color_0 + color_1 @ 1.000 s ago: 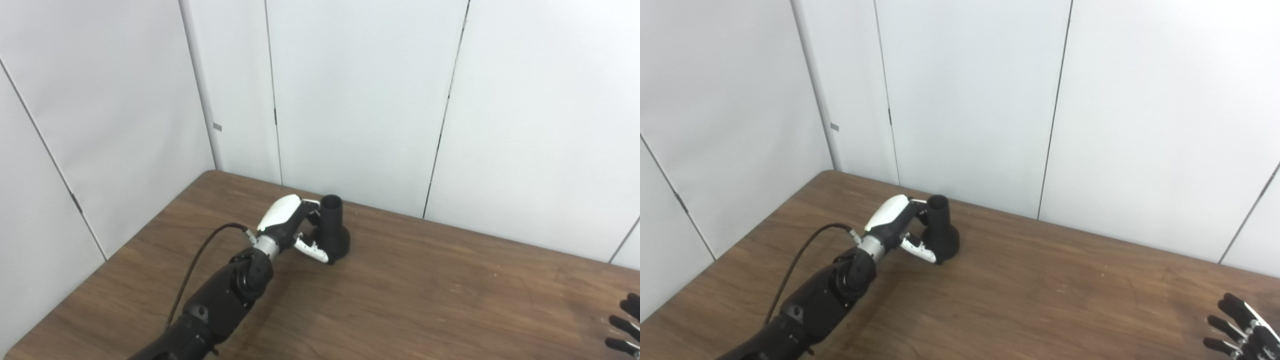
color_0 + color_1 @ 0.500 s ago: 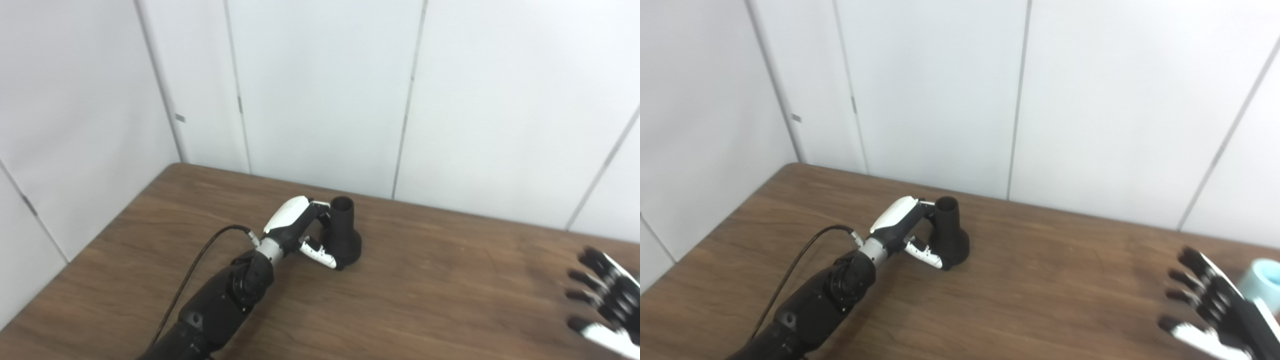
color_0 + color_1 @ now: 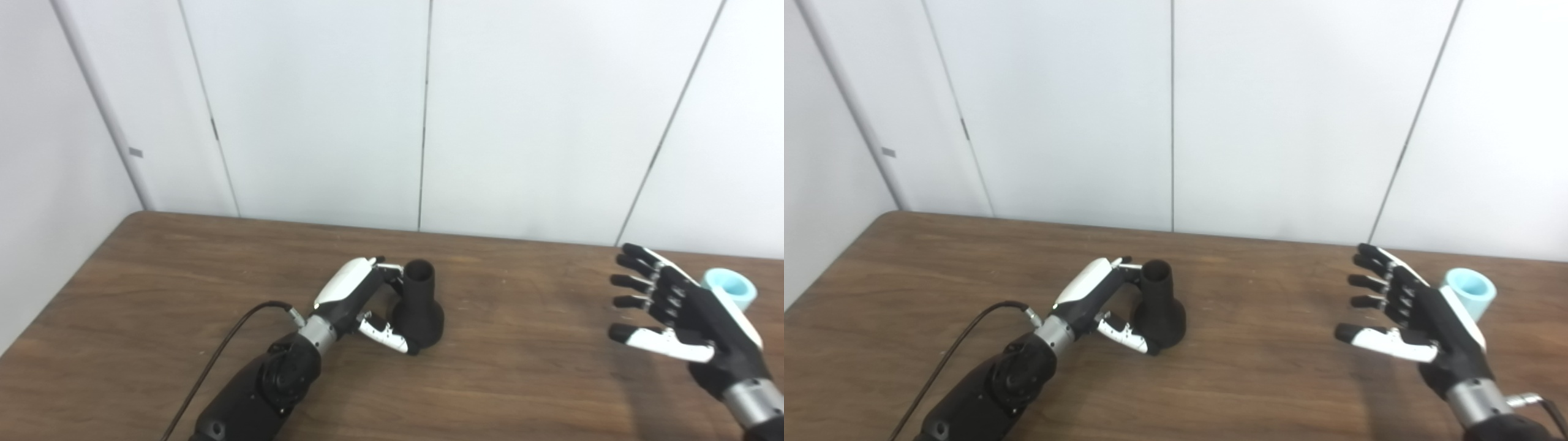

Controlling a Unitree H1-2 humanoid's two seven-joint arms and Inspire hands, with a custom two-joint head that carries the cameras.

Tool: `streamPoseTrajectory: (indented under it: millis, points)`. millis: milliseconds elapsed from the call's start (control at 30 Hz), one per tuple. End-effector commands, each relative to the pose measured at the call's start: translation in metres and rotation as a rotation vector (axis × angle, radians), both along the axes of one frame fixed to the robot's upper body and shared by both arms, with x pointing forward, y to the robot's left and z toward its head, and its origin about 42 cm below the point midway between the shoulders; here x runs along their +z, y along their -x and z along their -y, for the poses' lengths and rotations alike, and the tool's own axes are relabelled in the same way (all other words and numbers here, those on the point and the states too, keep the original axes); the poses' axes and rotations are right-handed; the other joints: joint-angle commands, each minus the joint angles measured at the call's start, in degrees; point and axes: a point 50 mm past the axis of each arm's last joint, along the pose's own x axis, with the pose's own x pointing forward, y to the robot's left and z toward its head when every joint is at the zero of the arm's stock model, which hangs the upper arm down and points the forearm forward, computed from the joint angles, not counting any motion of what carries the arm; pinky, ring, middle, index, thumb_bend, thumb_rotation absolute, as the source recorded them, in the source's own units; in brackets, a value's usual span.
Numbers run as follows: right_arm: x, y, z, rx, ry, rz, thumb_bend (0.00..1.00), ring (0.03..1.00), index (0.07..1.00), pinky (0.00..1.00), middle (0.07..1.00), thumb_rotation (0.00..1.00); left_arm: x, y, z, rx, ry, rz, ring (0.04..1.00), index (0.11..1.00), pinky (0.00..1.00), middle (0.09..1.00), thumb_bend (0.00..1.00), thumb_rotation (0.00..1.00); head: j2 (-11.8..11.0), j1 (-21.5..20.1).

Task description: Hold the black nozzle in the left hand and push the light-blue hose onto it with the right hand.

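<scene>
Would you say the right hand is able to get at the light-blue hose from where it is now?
Probably yes: the right hand is open, and the light-blue hose stands just behind it on the table, nothing between them.

No readable text or labels anywhere (wall panels included).
</scene>
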Motion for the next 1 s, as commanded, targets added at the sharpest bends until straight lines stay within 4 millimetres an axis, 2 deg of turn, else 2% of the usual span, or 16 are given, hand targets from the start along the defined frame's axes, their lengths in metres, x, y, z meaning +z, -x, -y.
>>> streamPoseTrajectory:
  millis: [0, 267, 300, 533, 967]
  points:
    - [0.033, -0.006, -0.002, 0.013, 0.023, 0.143, 0.81, 0.803, 0.875, 0.66, 0.869, 0.22, -0.048, 0.031, 0.031, -0.171, -0.124, -0.193, 0.65, 0.475, 1.0, 0.5, 0.53, 0.0, 0.0, -0.1]
    - [0.041, -0.005, -0.007, 0.01, 0.021, 0.176, 0.81, 0.798, 0.873, 0.64, 0.865, 0.22, -0.051, 0.038, 0.047, -0.234, -0.147, -0.209, 0.649, 0.475, 1.0, 0.499, 0.53, 0.0, -0.1, -3.3]
    - [0.045, -0.005, -0.009, 0.014, 0.029, 0.183, 0.81, 0.797, 0.873, 0.64, 0.865, 0.22, -0.052, 0.04, 0.051, -0.25, -0.148, -0.211, 0.649, 0.475, 1.0, 0.5, 0.53, 0.0, -0.1, -5.1]
    - [0.06, -0.003, -0.012, 0.024, 0.054, 0.207, 0.82, 0.795, 0.874, 0.63, 0.86, 0.23, -0.056, 0.049, 0.066, -0.322, -0.163, -0.219, 0.661, 0.466, 1.0, 0.516, 0.52, 0.0, 0.0, -8.0]
    - [0.078, 0.001, -0.013, 0.021, 0.066, 0.232, 0.81, 0.796, 0.873, 0.64, 0.856, 0.21, -0.066, 0.06, 0.075, -0.384, -0.186, -0.242, 0.667, 0.465, 1.0, 0.518, 0.52, 0.0, -0.3, -9.9]
